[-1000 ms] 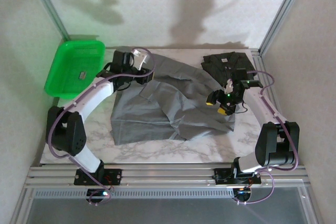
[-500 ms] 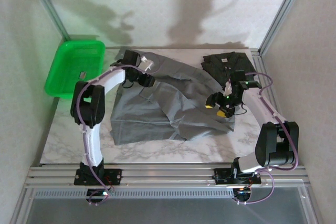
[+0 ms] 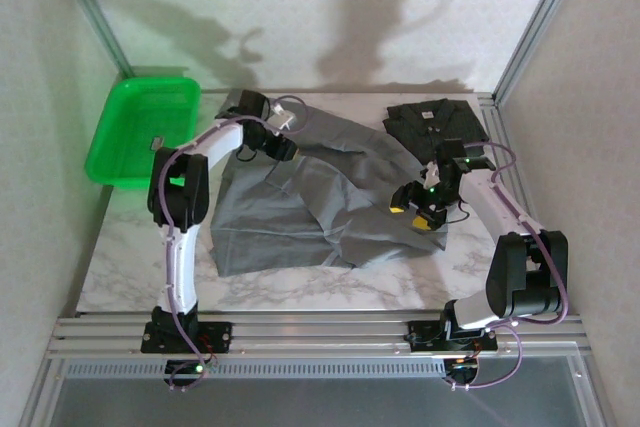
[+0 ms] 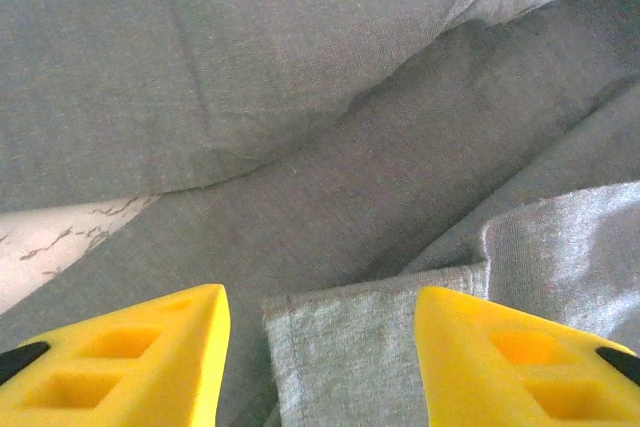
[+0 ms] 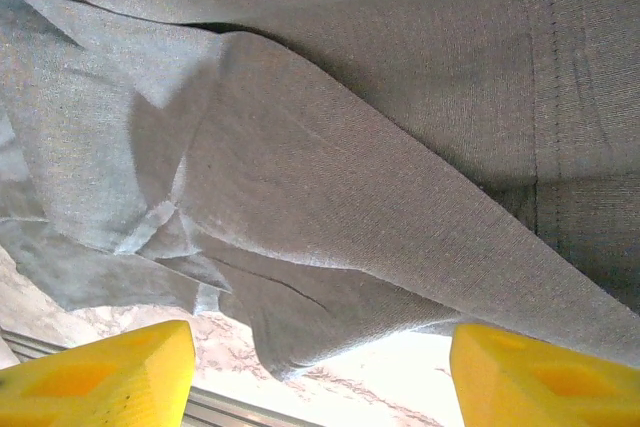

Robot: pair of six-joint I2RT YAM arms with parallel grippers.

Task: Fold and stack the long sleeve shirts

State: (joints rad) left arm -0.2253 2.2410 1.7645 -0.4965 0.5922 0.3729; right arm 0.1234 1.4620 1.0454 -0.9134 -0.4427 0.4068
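A medium grey long sleeve shirt (image 3: 300, 212) lies spread and rumpled across the middle of the marble table (image 3: 140, 267). The charcoal shirt (image 3: 435, 119) sits folded at the back right. My left gripper (image 3: 283, 145) hovers low over the grey shirt's back left part. In the left wrist view it (image 4: 320, 347) is open, and a hemmed edge of grey cloth (image 4: 360, 347) lies between the yellow fingers (image 4: 150, 357). My right gripper (image 3: 415, 207) is at the grey shirt's right edge. Seen from the right wrist, it (image 5: 320, 377) is partly open over a loose fold (image 5: 330, 277).
A green plastic tray (image 3: 115, 162) stands at the back left with a small dark item (image 3: 157, 144) inside. Metal frame posts rise at both back corners. Bare marble (image 5: 400, 372) shows just beyond the shirt's right edge.
The left arm has swung its elbow up and inward, and its gripper stays over the shirt's back left. The right gripper shifted slightly nearer along the shirt's right edge.
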